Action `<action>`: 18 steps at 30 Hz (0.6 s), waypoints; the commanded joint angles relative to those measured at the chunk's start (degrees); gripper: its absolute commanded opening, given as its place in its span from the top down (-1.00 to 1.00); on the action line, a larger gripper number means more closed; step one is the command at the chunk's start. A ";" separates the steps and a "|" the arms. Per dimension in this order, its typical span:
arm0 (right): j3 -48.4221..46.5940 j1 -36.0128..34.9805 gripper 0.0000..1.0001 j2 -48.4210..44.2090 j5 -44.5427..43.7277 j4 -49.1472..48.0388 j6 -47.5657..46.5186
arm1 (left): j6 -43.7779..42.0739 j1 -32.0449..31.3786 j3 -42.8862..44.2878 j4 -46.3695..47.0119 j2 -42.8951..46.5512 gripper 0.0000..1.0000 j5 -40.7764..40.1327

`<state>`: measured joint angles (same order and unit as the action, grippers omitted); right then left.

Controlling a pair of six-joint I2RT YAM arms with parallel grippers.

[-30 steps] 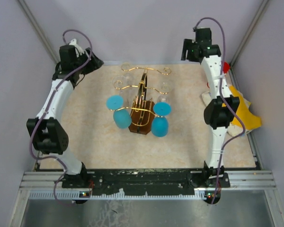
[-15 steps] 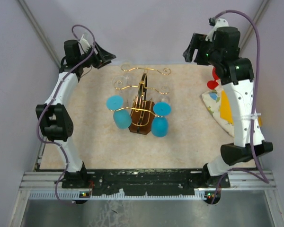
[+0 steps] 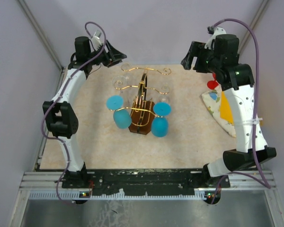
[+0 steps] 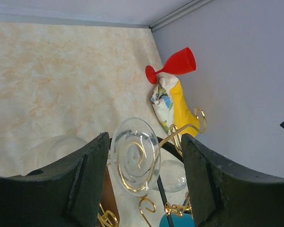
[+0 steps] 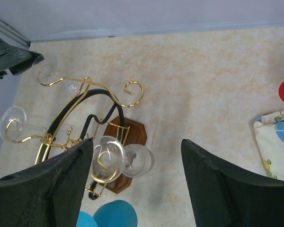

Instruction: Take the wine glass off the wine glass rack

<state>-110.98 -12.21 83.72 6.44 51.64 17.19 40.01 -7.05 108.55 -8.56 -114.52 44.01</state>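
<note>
The gold wire wine glass rack point(image 3: 143, 94) stands on its brown wooden base point(image 3: 141, 124) mid-table. Clear wine glasses point(image 3: 125, 69) hang upside down on its upper loops, and blue ones point(image 3: 117, 111) lower down. My left gripper point(image 3: 115, 55) is open at the rack's back left. In the left wrist view point(image 4: 146, 142), a clear glass foot point(image 4: 135, 156) on a gold loop sits between the fingers point(image 4: 80, 189), which do not touch it. My right gripper point(image 3: 190, 53) hovers open at the back right. It point(image 5: 137, 142) looks down on another clear glass point(image 5: 105, 158) and the rack point(image 5: 85, 94).
A red wine glass point(image 3: 212, 85) lies behind a patterned white and yellow cloth point(image 3: 222, 106) by the right wall, also in the left wrist view point(image 4: 173, 66). A second blue glass point(image 3: 160, 118) hangs on the rack's right. Walls enclose the table at back and sides.
The right arm has risen. The left gripper has moved right, towards the rack's back-left glass. The right gripper swung up over the back right, then barely moved.
</note>
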 commanded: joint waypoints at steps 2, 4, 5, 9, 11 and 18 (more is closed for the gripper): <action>0.17 0.19 -0.52 -3.61 2.12 -2.85 0.42 | -2.60 -0.86 2.20 -3.29 -1.04 -0.37 -2.43; 0.46 0.25 -0.53 -3.97 1.76 -2.90 0.22 | -2.64 -0.94 2.46 -3.54 -1.16 -0.35 -2.33; 0.69 0.36 -0.53 -4.26 1.73 -2.98 0.21 | -2.77 -0.99 2.67 -3.97 -1.17 -0.33 -2.79; 1.87 0.74 -0.54 -5.06 1.58 -3.28 0.12 | -2.71 -1.27 2.80 -4.18 -0.96 -0.08 -2.52; 2.63 0.89 -0.55 -5.51 1.73 -3.50 0.25 | -2.68 -1.38 2.80 -4.18 -0.69 0.09 -2.19; 5.19 1.20 -0.57 -6.97 2.33 -5.09 0.87 | -2.58 -1.86 2.45 -3.81 -0.09 0.50 -1.08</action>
<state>-106.41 -11.44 79.48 7.70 50.09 17.28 37.91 -8.19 109.08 -12.93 -115.31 41.54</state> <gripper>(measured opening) 0.782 0.297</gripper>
